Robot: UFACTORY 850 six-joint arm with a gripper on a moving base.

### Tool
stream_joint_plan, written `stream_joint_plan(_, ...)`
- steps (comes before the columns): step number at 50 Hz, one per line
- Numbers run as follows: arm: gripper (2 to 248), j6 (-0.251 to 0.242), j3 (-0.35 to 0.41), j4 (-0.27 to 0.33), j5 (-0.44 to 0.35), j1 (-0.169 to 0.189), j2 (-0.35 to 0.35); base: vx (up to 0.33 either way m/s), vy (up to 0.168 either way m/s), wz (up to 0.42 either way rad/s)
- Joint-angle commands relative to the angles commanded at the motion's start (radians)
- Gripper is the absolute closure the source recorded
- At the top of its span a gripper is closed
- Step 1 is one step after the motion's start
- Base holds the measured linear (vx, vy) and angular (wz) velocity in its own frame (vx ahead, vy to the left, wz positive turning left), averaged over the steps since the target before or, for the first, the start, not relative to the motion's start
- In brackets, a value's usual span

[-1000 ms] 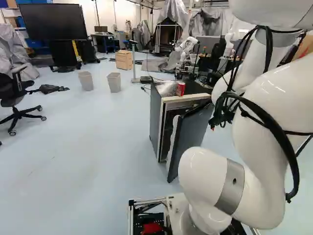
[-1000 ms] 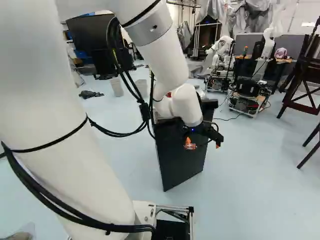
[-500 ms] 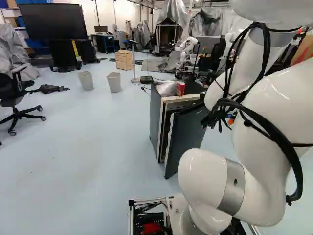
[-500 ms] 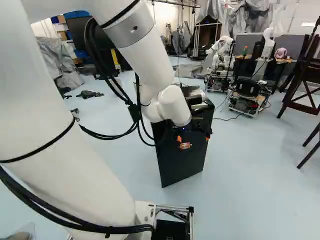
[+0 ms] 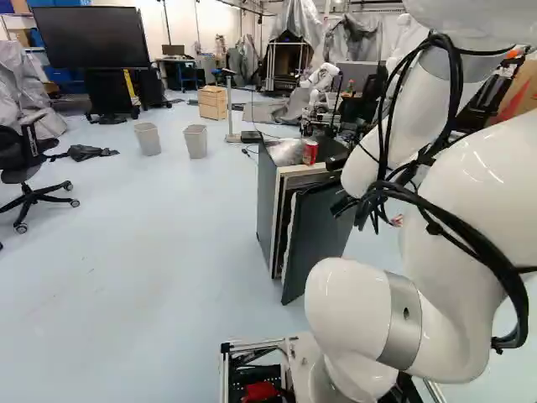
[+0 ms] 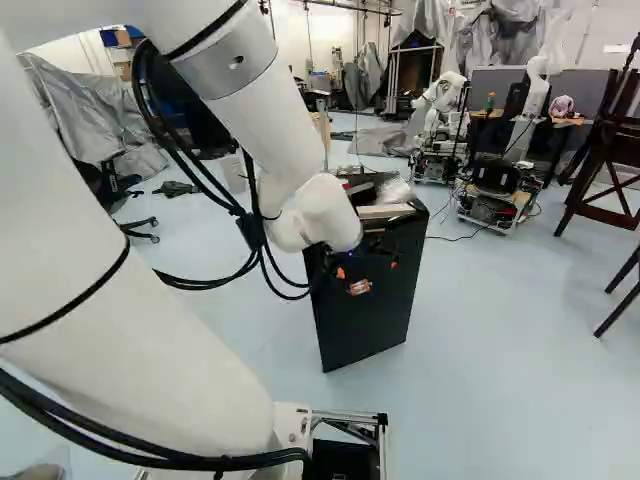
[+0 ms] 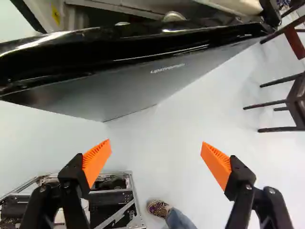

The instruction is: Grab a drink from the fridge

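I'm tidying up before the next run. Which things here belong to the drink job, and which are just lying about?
For the job:
fridge
its door, ajar
open gripper

Lying about:
red can on the fridge, probably, being outside it
crumpled wrap beside it
two waste bins
office chair
wooden box

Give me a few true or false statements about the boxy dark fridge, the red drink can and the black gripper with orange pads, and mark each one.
The red can stands on top of the fridge. True.
The fridge's flat dark door is fully closed. False: it stands ajar.
The gripper is open, with nothing between its fingers. True.
The black swivel chair touches the fridge. False: it stands well apart from it.
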State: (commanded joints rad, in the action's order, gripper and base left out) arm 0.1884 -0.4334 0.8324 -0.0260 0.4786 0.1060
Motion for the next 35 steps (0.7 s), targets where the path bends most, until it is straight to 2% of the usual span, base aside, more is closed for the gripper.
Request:
stream_joint_plan(23,3,0.0,-0.028,0.066,-0.071,-0.064,-0.029,0.0,0.0,0.0)
stream_joint_plan(35,3,0.0,-0.042,0.082,-0.088,-0.078,-0.043,0.0,0.0,0.0)
